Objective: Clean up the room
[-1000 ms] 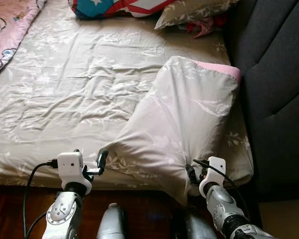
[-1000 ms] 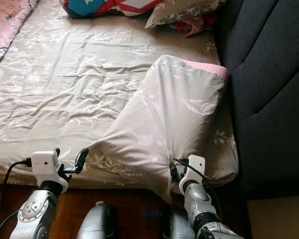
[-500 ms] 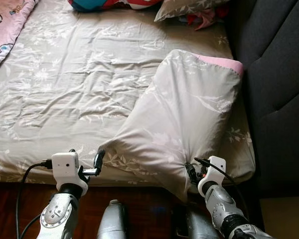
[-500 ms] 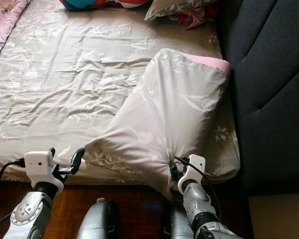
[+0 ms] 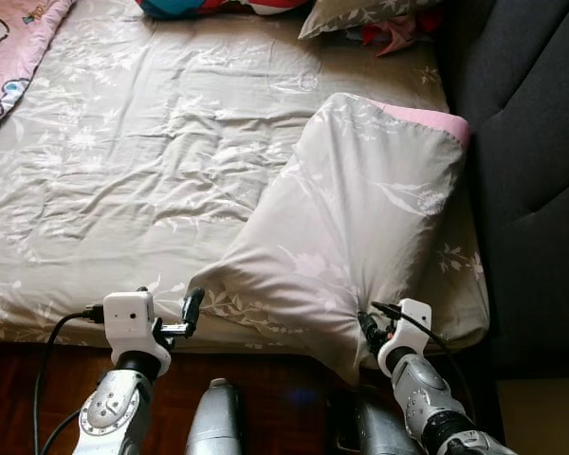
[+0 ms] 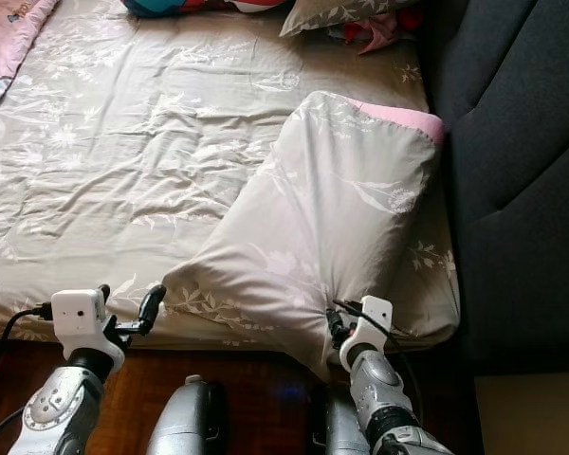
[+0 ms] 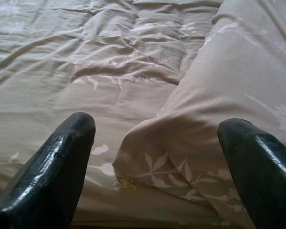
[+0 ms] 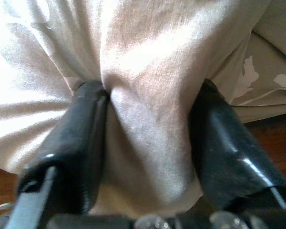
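Off to my far left, beyond my left claw (image 5: 175, 316), a pink blanket (image 5: 14, 52) lies over the corner of the bed. Ahead of that claw spreads the rumpled grey floral sheet (image 5: 142, 152), and the claw hovers at the near bed edge with its two black fingers (image 7: 57, 167) spread wide, nothing between them. Just in front of it and a little to its right sits the near left corner of the pillow (image 5: 351, 227), close to the fingertips but not touched. That pillow, in the same grey floral cloth with a pink edge at its far end, lies slantwise on the sheet between my two claws, its far end close to the dark padded headboard (image 5: 531, 171) on my right. My right claw (image 5: 371, 334) is at the pillow's near right corner, fingers (image 8: 86, 143) closed on a bunched fold of its cover, the cloth gathered tight between them. Far beyond both claws, at the head of the bed, lie a red, white and blue cushion (image 5: 218, 6), another grey pillow (image 5: 360, 13) and something red (image 5: 394, 28) beside it.
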Motion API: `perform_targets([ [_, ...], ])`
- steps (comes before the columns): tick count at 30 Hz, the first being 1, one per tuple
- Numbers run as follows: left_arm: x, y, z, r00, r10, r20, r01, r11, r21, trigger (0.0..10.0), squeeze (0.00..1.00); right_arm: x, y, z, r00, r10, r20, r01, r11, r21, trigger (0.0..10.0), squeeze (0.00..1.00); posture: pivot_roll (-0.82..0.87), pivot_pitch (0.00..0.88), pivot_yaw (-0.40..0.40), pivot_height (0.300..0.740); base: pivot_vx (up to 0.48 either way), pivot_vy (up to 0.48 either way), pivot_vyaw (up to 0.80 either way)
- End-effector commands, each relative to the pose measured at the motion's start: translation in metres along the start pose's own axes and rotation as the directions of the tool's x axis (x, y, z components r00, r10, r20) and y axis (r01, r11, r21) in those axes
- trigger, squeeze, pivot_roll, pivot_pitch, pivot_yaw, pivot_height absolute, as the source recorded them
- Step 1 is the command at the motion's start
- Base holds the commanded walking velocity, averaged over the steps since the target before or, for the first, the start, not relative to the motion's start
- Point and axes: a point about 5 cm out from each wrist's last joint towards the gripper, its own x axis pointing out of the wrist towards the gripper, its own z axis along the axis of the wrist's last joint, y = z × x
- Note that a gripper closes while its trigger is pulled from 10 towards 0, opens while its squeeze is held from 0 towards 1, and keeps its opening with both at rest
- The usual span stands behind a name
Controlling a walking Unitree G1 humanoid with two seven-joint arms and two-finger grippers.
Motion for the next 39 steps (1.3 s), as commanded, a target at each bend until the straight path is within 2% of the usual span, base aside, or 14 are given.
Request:
perform_targets([
  [1, -0.003, 0.002, -0.007, 0.999, 0.004, -0.038, -0.004, 1.0, -0.004, 10.0, 0.0, -0.012, -0.009, -0.043, 0.987, -0.043, -0.156, 0.05, 0.998, 0.042, 0.0, 0.0, 0.14, 0.394, 0.053, 0.662, 0.0, 0.0, 0.0],
  [12, 0.001, 0.0, -0.009, 0.999, 0.002, -0.041, -0.002, 1.0, -0.015, 10.0, 0.0, -0.011, -0.01, -0.04, 0.988, -0.046, -0.145, 0.053, 0.998, 0.047, 0.0, 0.0, 0.12, 0.368, 0.048, 0.662, 0.0, 0.0, 0.0],
  [21, 0.01, -0.002, -0.013, 0.999, -0.006, -0.045, 0.006, 1.0, -0.015, 10.0, 0.0, -0.01, -0.011, -0.035, 0.99, -0.051, -0.13, 0.057, 0.997, 0.046, 0.0, 0.0, 0.1, 0.316, 0.035, 0.662, 0.0, 0.0, 0.0],
  [27, 0.021, -0.004, -0.016, 0.999, -0.009, -0.041, 0.008, 1.0, -0.025, 10.0, 0.0, -0.01, -0.025, -0.024, 0.987, -0.134, -0.093, 0.141, 0.987, 0.082, 0.0, 0.0, 0.07, 0.258, 0.022, 0.662, 0.0, 0.0, 0.0],
  [29, 0.029, -0.006, -0.015, 1.0, -0.015, -0.025, 0.015, 0.999, -0.029, 10.0, 0.0, -0.008, -0.031, -0.012, 0.988, -0.148, -0.054, 0.151, 0.987, 0.053, 0.0, 0.0, 0.06, 0.238, 0.014, 0.662, 0.0, 0.0, 0.0],
  [33, 0.035, -0.004, -0.017, 1.0, -0.008, -0.021, 0.007, 0.999, -0.032, 10.0, 0.0, -0.008, -0.042, 0.004, 0.981, -0.192, -0.007, 0.192, 0.98, 0.042, 0.0, 0.0, 0.04, 0.212, 0.006, 0.662, 0.0, 0.0, 0.0],
  [35, 0.04, -0.002, -0.02, 1.0, 0.006, -0.018, -0.007, 0.999, -0.038, 10.0, 0.0, -0.008, -0.053, 0.022, 0.971, -0.232, 0.055, 0.232, 0.973, 0.02, 0.0, 0.0, 0.01, 0.177, -0.003, 0.662, 0.0, 0.0, 0.0],
  [39, 0.045, -0.001, -0.022, 1.0, 0.013, -0.016, -0.014, 0.999, -0.044, 10.0, 0.0, -0.012, -0.07, 0.044, 0.946, -0.297, 0.126, 0.297, 0.955, 0.023, 0.0, 0.0, 0.0, 0.155, -0.006, 0.662, 0.0, 0.0, 0.0],
])
